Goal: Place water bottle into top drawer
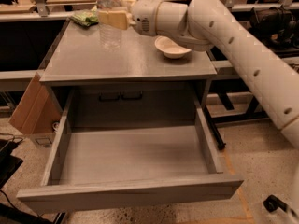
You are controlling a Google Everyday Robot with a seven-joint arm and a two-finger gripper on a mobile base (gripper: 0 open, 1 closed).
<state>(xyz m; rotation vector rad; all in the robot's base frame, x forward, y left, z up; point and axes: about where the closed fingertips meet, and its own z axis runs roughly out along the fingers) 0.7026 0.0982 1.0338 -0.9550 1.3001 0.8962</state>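
The water bottle, clear and ribbed, hangs upright just above the grey cabinet top at its back left; its cap is cut off by the top edge. My gripper reaches in from the right and is shut on the bottle's upper body, yellowish fingers across it. The top drawer is pulled fully open below the cabinet top, wide, shallow and holding nothing.
A white bowl sits on the cabinet top to the right of the bottle. A green snack bag lies at the back left corner. A cardboard box leans at the cabinet's left side. My arm spans the right.
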